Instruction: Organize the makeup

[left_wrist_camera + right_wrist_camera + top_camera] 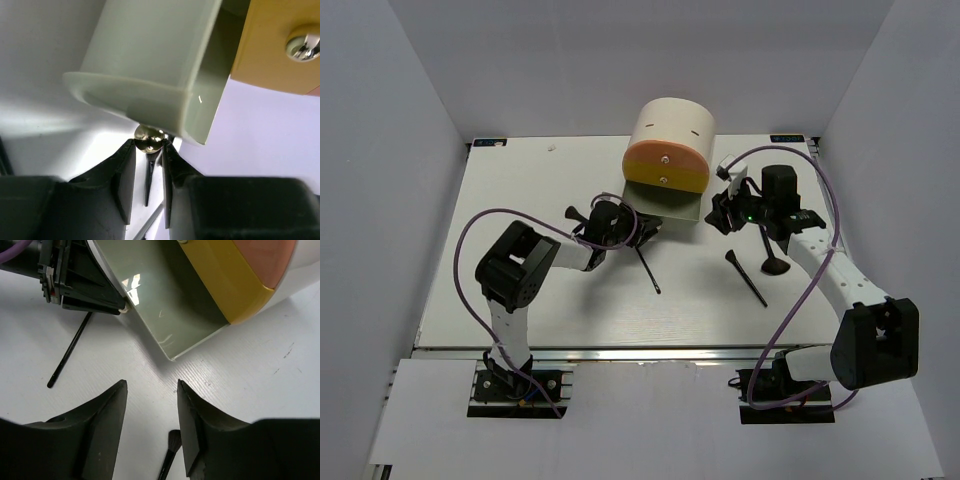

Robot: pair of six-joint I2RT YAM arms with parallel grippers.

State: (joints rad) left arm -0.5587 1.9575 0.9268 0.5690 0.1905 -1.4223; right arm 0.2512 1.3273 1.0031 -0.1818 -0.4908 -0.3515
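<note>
My left gripper (642, 226) is opening around the small metal knob (149, 138) of a pale green drawer (150, 65) pulled out of the cream case (670, 125). My right gripper (723, 214) is open and empty, well above the table beside the drawer's corner (172, 347). A thin black brush (648, 267) lies below the left gripper. Two more black brushes (746, 278) (769, 252) lie by the right arm. One brush head (173, 441) shows between the right fingers (116, 407). A small black item (574, 213) lies left of the left gripper. No sponges or red sticks are in view.
The case's orange-yellow drawer fronts (665, 166) face the arms; one upper front carries a metal knob (304, 43). The case stands at the back centre of the white table (520, 290). Grey walls close in the left, right and back.
</note>
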